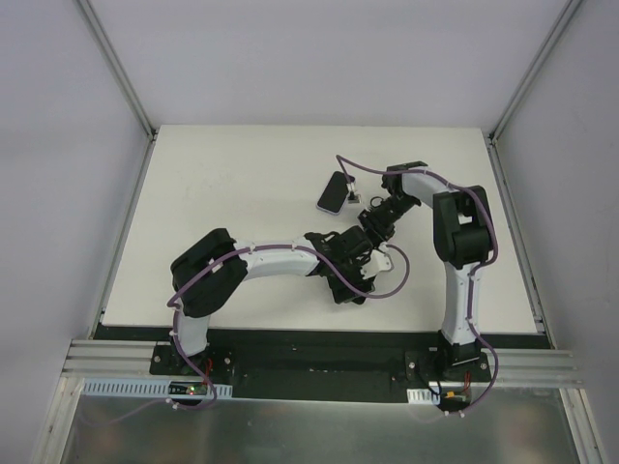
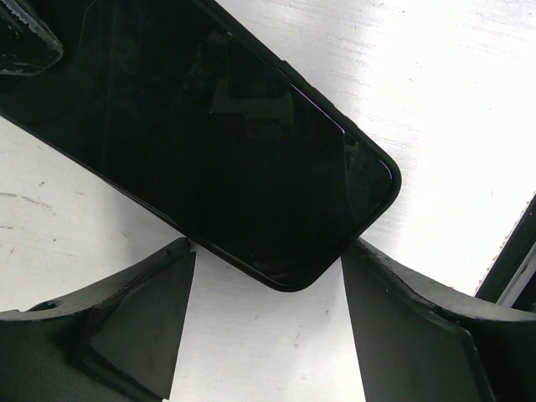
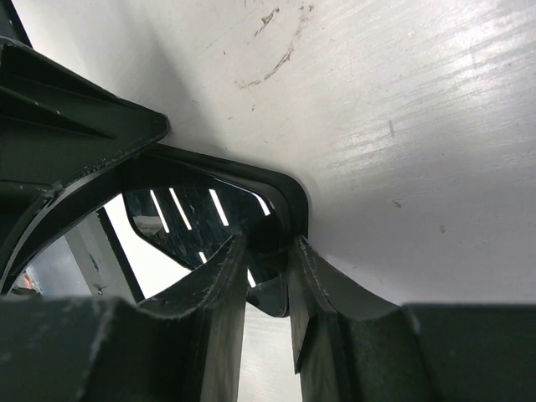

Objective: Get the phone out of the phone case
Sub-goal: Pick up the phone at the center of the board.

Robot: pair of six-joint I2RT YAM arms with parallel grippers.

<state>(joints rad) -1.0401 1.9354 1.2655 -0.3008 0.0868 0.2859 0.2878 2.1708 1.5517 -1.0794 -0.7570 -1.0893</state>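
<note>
Pinching the case [image 3: 285,193] corner

Right gripper [image 3: 268,251] is clamping the rim. Phone [image 2: 209,142] is sitting inside the case, lying on the table [image 1: 242,174] around the middle. Left gripper [image 2: 268,248] is straddling another corner, wide apart; can't tell if it's squeezing.

- You see a phone [image 2: 209,167] with a glossy black screen, and a thin purple line along one edge.
- Its case [image 3: 280,188] is black. In the right wrist view, the glass beside it shows white reflected stripes.
- The left gripper [image 2: 268,247] and right gripper [image 3: 268,243] are matt black.
- Your table [image 1: 242,184] is white with faint grey scuffs.
- The left arm [image 1: 280,259] and right arm [image 1: 464,300] are white with black joints.
- The cables [image 1: 384,294] are purple.
- The rail [image 1: 106,358] is silver.
</note>
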